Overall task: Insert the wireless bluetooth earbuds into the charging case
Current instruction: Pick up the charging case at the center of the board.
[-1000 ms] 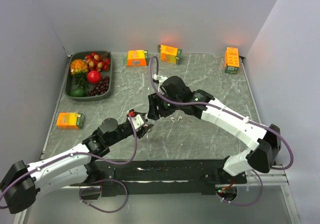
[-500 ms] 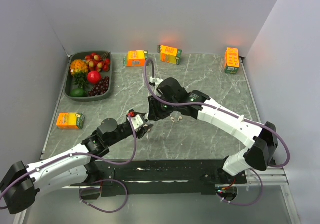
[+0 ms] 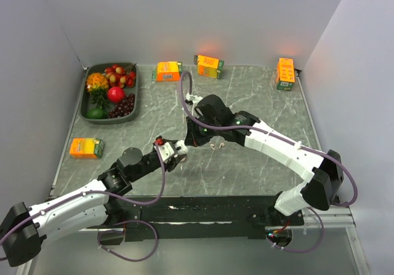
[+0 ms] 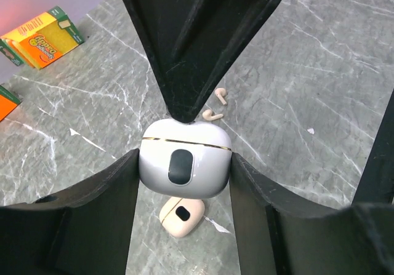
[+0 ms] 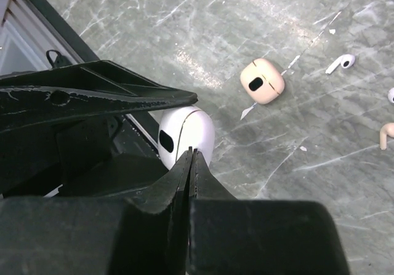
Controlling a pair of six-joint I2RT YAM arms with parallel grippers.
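Observation:
My left gripper (image 4: pixel 184 171) is shut on the white charging case (image 4: pixel 184 164), which it holds above the table with its gold-seamed lid closed. My right gripper (image 5: pixel 191 152) is shut with nothing between its fingers. Its tips press against the top of the case (image 5: pixel 184 133); in the left wrist view it shows as a black wedge (image 4: pixel 191 41) coming down onto the lid. The small stemmed earbuds (image 4: pixel 212 115) lie on the marble just beyond the case. Two white earbuds are in the right wrist view, with a beige one (image 5: pixel 386 135) near them. In the top view the grippers meet mid-table (image 3: pixel 181 147).
A beige case (image 4: pixel 181 215) lies on the table under the held case. A dark tray (image 3: pixel 90 116) of fruit stands at the back left. Orange cartons sit along the back (image 3: pixel 168 71) (image 3: pixel 209 66) (image 3: pixel 285 73), and one at the left (image 3: pixel 86 147).
My right gripper has shut its jaws and come down left onto the top of the held case. The left gripper, still holding the case, shifted slightly.

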